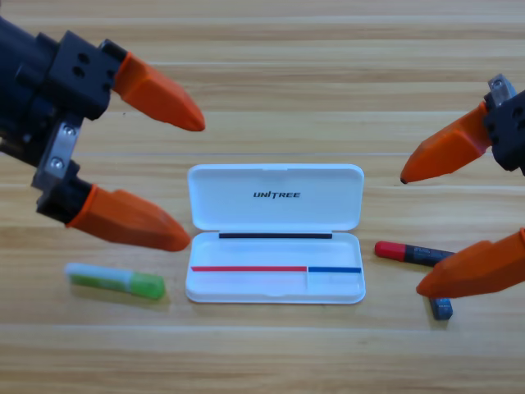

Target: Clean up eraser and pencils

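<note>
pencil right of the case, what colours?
Black pencil with a red end toward the white case; its far end is hidden behind the right gripper. High view, the only one.

left pincer (pixel 193 180): two blunt, tapered orange jaws on a black blocky body
left metalwork: silver bracket with screws between the jaw roots; small round holes in the black block behind the upper jaw
right pincer (pixel 410 232): two orange jaws, dark housing, grey metal piece above the upper jaw root
</note>
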